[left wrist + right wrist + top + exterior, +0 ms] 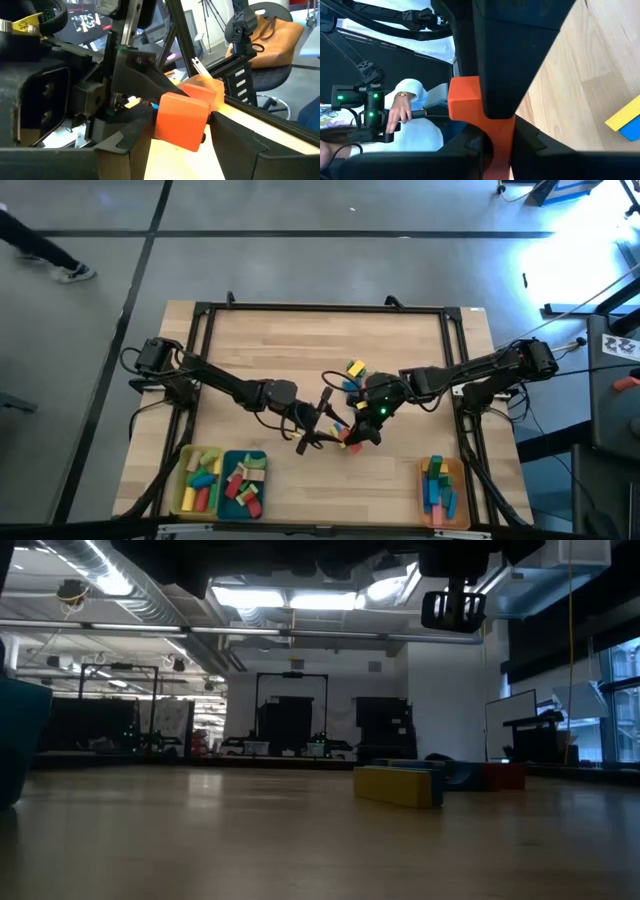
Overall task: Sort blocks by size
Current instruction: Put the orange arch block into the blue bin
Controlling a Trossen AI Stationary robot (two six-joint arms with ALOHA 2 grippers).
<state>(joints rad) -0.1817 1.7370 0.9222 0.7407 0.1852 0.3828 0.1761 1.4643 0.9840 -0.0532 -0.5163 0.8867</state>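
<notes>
At the table's near left corner, seen from above: yellow tray (184,492), holding a handful of blocks in green, yellow, red and blue. Just beside it to the right: teal tray (228,458), holding red, green and pink blocks.

Left arm: reaches in from the left edge toward the table's middle. Left gripper (318,432) sits near the front centre, its fingers still open around an orange-red block (181,121). In the left wrist view the block is a cube-like piece between the two dark fingers (239,145), above the wood.

Centre: both grippers meet at the same spot. The right gripper (362,432) comes in from the right edge and alone is clamped on the same orange-red block; the right wrist view shows the piece pinched between its fingers (506,60), one corner sticking out to the side. Hand-to-hand position, block off the table surface as far as can be told.

Centre, farther from the front: a small loose cluster of blocks (353,376), yellow and blue, lying on the wooden table (270,345) just beside the right arm. The low view shows a yellow bar (396,785) with blue and red pieces behind it.

Near right corner: orange tray (462,480), holding blue, green, yellow and pink blocks laid lengthwise.

Background, right wrist view: a person's hand (399,112) in a white sleeve beside a dark device with green lights.
</notes>
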